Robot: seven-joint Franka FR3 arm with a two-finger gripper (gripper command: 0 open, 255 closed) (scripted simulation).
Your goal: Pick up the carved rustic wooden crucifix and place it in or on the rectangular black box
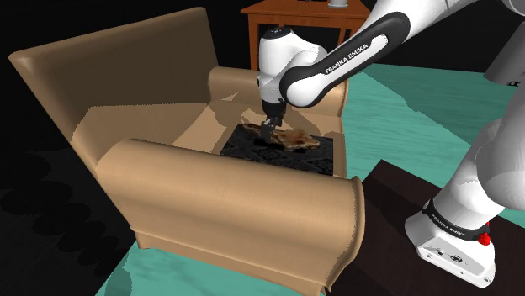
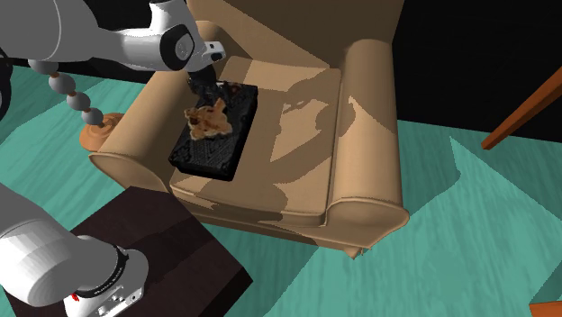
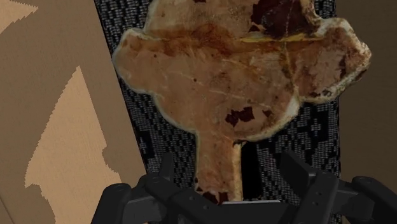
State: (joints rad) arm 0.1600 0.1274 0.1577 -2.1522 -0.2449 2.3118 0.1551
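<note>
A white robot arm (image 1: 336,67) reaches from its dark stand (image 1: 404,193) over a tan armchair (image 1: 168,181) that stands on a teal floor (image 1: 421,109). A flat black box (image 1: 252,147) lies on the chair's seat, close to the armrest nearer the stand. A brown cross (image 1: 294,139) with dark blotches lies flat on top of the box. The black claw (image 1: 269,130) points down at the cross, right over the box.

In the second exterior view, from the other side, the box (image 2: 212,153) sits on the seat towards that view's left. The cross (image 2: 209,119) lies on the half of the box nearer the chair's back. The claw (image 2: 203,93) is just above it.

In the wrist view, the cross (image 3: 235,76) has rounded, lobed arms and a narrow stem, and it rests on the patterned black lid of the box (image 3: 305,133). The claw (image 3: 232,168) is spread: its two black fingers (image 3: 167,172) stand apart, one on each side of the stem. A gap shows between each finger and the stem, so the claw is not gripping the cross. Tan seat fabric shows beside the box.

In the shoulder view a reddish-brown wooden table (image 1: 286,21) stands behind the armchair, with a black area around it.
</note>
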